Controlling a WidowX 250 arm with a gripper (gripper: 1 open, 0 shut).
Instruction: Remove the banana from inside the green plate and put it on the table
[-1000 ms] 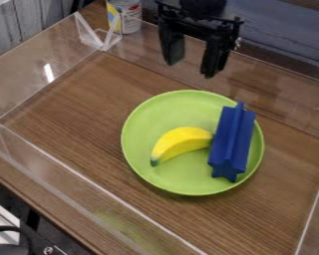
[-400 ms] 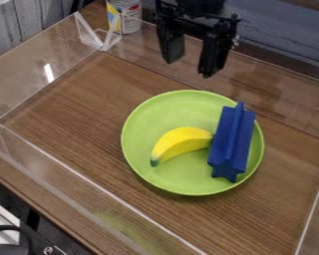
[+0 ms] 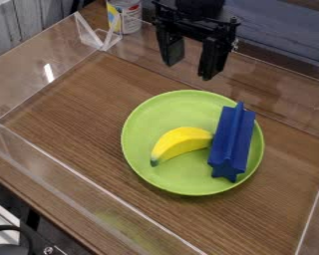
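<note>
A small yellow banana lies inside the lime-green plate, left of centre. Beside it on the plate's right half rests a long blue ridged block. The plate sits on the brown wood-grain table. My black gripper hangs above the table behind the plate, pointing down, open, with nothing between its fingers. It is well apart from the banana.
Clear acrylic walls border the table at the left, front and back. A can with a yellow and white label stands beyond the back wall at upper left.
</note>
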